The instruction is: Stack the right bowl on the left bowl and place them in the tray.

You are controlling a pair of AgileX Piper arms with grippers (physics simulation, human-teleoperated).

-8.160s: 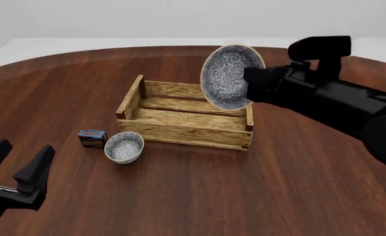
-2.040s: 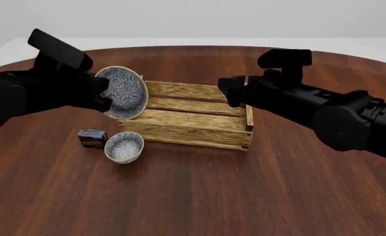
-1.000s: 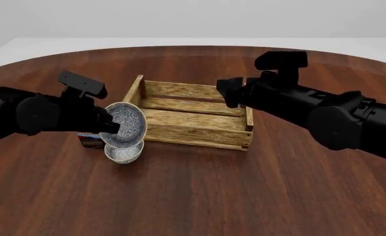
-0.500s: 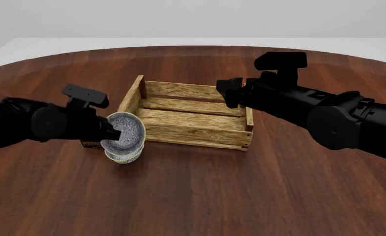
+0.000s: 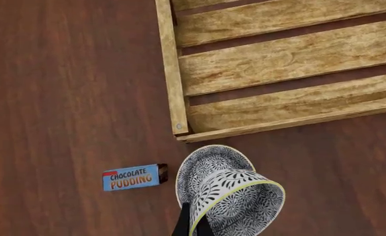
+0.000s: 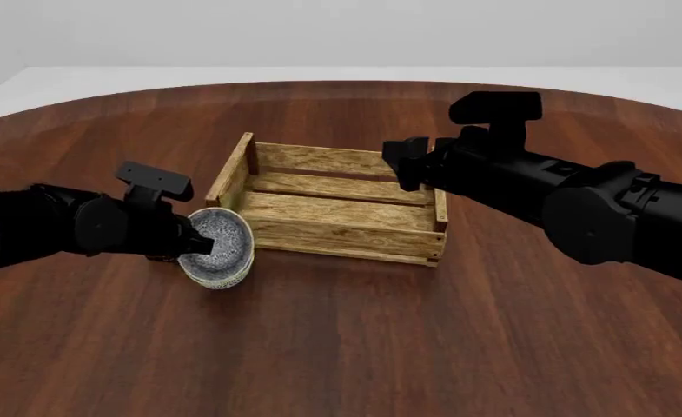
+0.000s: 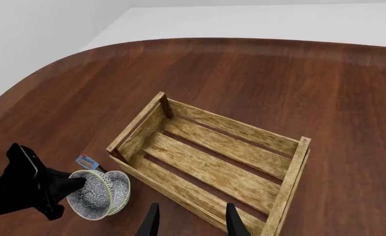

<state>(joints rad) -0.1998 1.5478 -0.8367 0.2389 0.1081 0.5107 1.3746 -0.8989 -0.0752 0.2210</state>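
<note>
My left gripper (image 6: 201, 244) is shut on the rim of the right bowl (image 6: 227, 236), an off-white speckled bowl. It holds the bowl tilted, sitting partly inside the left bowl (image 6: 215, 278), which stands on the table by the tray's near left corner. In the left wrist view the held bowl (image 5: 240, 201) overlaps the lower bowl (image 5: 207, 164), with the gripper (image 5: 193, 227) pinching its rim. The wooden slatted tray (image 6: 331, 208) holds nothing. My right gripper (image 6: 407, 165) is open and empty, above the tray's far right part; its own view shows it (image 7: 191, 221) over the tray (image 7: 212, 157).
A small blue-and-red chocolate pudding box (image 5: 133, 178) lies on the table beside the bowls, on the side away from the tray. In the front view my left arm mostly hides it. The dark wooden table (image 6: 353, 347) stretches around.
My left gripper has come down with the right bowl still tilted, from above the left bowl to resting partly inside it. The right arm has barely moved.
</note>
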